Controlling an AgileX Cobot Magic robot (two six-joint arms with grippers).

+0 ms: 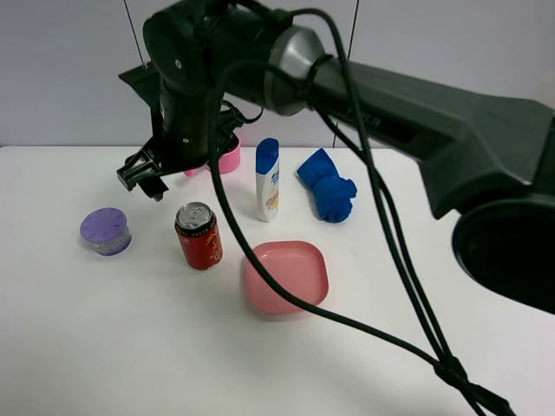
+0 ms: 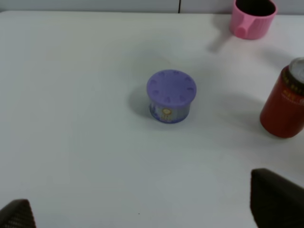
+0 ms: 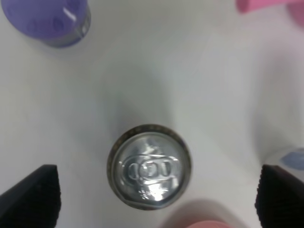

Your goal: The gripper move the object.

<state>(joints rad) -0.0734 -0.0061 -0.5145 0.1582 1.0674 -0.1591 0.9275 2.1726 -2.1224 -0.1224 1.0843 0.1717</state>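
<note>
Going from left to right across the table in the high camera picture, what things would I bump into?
purple tub → red can → white bottle → blue toy

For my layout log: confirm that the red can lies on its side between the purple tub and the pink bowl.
Wrong: the red can stands upright, pull-tab top up, between the purple tub and the pink bowl. The exterior high view shows it.
</note>
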